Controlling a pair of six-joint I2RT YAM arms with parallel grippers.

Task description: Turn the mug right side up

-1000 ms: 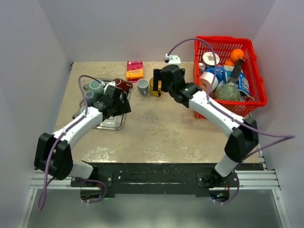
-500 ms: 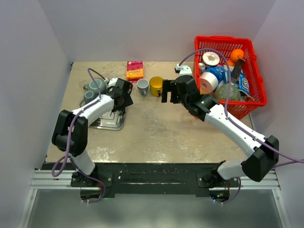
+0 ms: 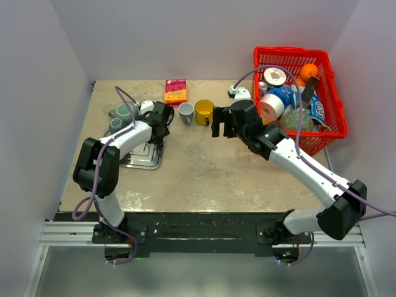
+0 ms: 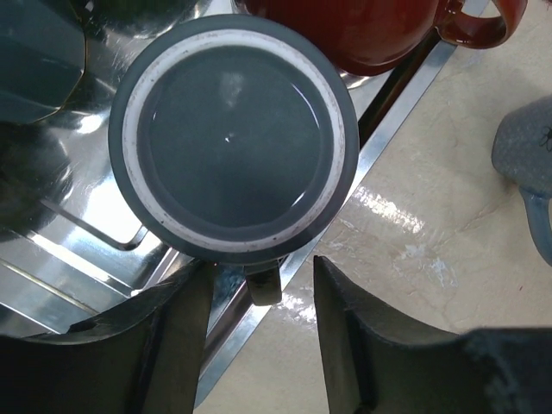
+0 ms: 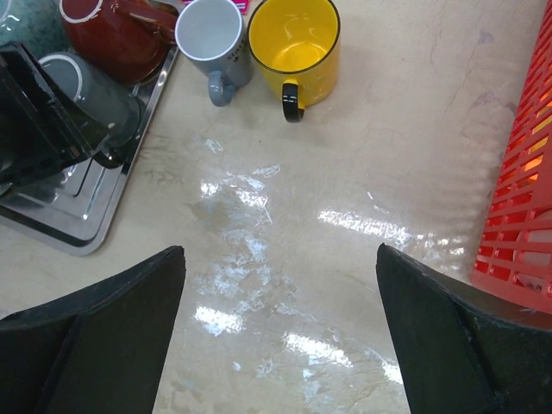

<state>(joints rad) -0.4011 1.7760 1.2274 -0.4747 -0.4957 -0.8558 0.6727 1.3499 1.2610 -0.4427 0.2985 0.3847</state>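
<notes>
Our left gripper (image 4: 261, 272) edged slightly farther over the tray (image 4: 52, 250) than half a second ago, fingers spread either side of the grey mug (image 4: 233, 142) handle, grey mug bottom-up at the tray's edge beside a red mug (image 4: 362, 26), our right gripper (image 5: 278, 252) barely moved, spread wide, holding nothing, near a yellow mug (image 5: 293, 34)

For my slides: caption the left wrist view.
Open left hand poised at an upside-down grey mug on the steel tray, red mug behind.

Cropped by the left wrist view's edges, the red mug (image 4: 362, 30) and a speckled grey mug (image 4: 528, 155); by the right wrist view's, the red basket (image 5: 522, 207); hidden from above beneath the left gripper (image 3: 159, 124), the upturned dark mug (image 4: 233, 142).
</notes>
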